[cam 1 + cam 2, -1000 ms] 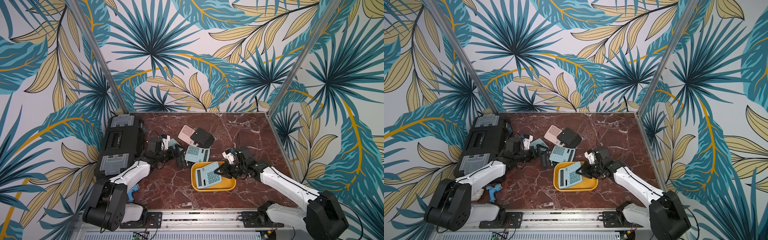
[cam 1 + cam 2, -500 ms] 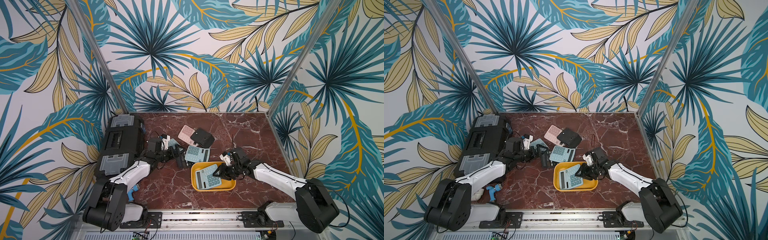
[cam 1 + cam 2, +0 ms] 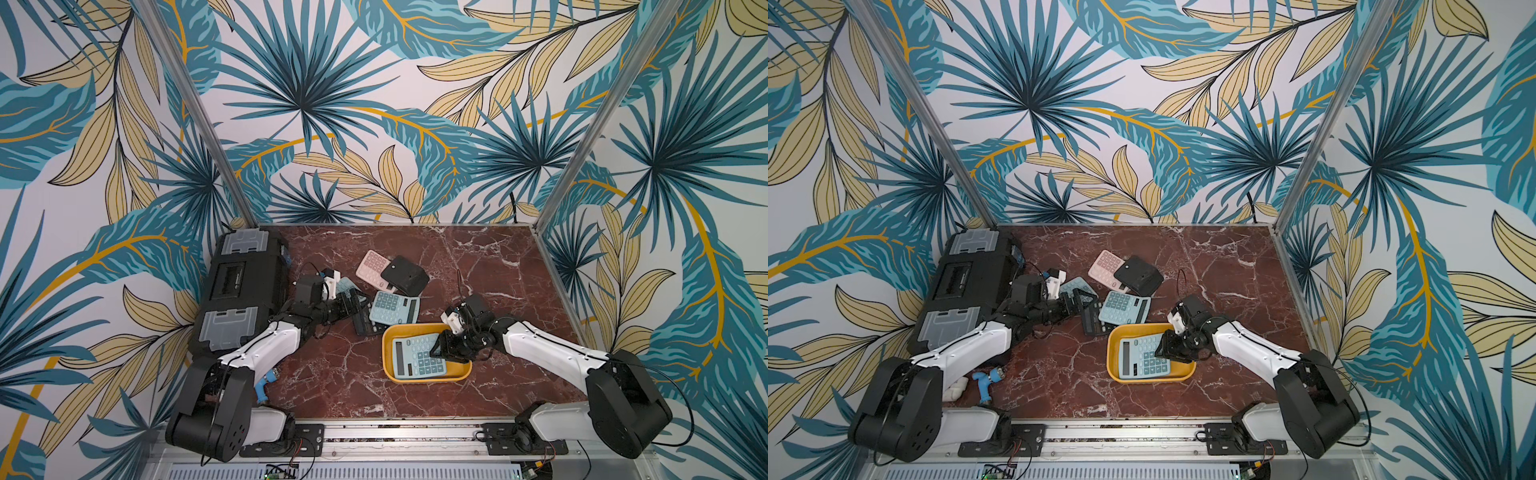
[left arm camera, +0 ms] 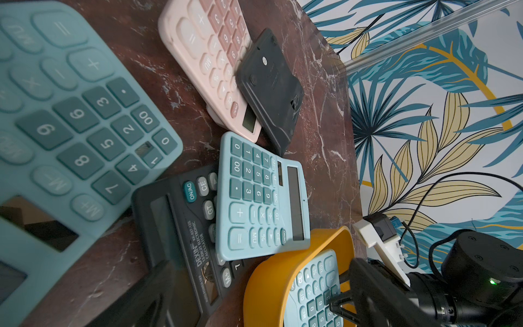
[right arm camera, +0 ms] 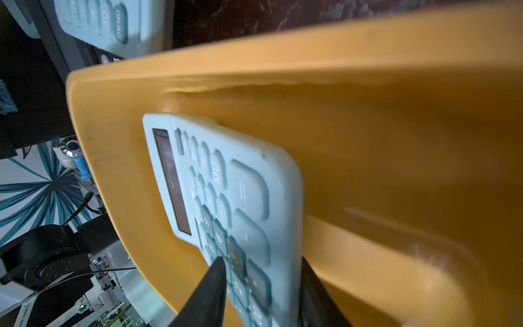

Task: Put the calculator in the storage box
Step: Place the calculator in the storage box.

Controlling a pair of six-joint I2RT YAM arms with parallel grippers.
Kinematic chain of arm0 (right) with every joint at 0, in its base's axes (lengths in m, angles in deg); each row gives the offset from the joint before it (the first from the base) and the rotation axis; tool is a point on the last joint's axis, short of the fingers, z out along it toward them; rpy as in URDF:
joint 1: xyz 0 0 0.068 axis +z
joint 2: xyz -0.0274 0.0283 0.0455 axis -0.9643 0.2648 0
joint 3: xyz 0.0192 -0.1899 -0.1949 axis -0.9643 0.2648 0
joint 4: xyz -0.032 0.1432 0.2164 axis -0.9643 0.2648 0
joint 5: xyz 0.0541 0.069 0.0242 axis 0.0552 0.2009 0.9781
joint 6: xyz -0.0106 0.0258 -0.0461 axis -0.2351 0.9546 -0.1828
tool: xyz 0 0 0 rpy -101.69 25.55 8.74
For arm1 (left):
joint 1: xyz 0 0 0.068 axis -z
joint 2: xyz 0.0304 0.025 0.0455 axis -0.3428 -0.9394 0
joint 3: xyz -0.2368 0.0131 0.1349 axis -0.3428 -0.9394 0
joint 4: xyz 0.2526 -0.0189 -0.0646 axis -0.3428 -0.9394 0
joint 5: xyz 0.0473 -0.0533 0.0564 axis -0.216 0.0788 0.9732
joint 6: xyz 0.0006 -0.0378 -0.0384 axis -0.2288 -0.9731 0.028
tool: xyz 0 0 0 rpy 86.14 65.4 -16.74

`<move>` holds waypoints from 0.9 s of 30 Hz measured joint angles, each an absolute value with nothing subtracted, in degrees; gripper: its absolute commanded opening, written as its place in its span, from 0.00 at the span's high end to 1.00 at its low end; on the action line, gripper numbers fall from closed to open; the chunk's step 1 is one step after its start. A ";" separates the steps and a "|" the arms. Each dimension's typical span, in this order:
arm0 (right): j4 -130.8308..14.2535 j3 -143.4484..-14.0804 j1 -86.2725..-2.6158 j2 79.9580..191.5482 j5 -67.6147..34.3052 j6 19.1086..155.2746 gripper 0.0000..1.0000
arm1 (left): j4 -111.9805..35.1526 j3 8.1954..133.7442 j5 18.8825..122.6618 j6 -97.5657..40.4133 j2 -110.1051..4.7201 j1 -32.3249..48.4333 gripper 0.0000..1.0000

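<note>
Veined marble [image 3: 478,266]; rounded plastic storage box [image 3: 387,353]

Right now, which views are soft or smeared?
Left wrist view: the near teal calculator is out of focus, the light blue one beyond crisp. Right wrist view: the box wall is smeared, the calculator in it soft. Both top views: sharp, evenly lit.

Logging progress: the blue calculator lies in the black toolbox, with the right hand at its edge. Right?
No. The calculator lies in the tray, not the toolbox, as both top views show; the right hand is at its edge.
</note>
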State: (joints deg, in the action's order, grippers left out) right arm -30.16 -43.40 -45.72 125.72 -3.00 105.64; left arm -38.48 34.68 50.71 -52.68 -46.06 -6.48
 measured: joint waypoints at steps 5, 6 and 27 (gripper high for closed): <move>-28.72 -44.93 -44.41 126.92 -4.75 104.85 0.55 | -38.48 34.68 50.71 -52.68 -46.06 -6.48 0.00; -28.63 -45.10 -44.10 127.60 -5.15 104.70 0.55 | -38.48 34.68 50.71 -52.68 -46.04 -6.48 0.00; -24.85 -49.32 -42.18 131.16 -12.14 103.39 0.47 | -38.32 34.68 50.71 -52.68 -46.06 -6.48 0.00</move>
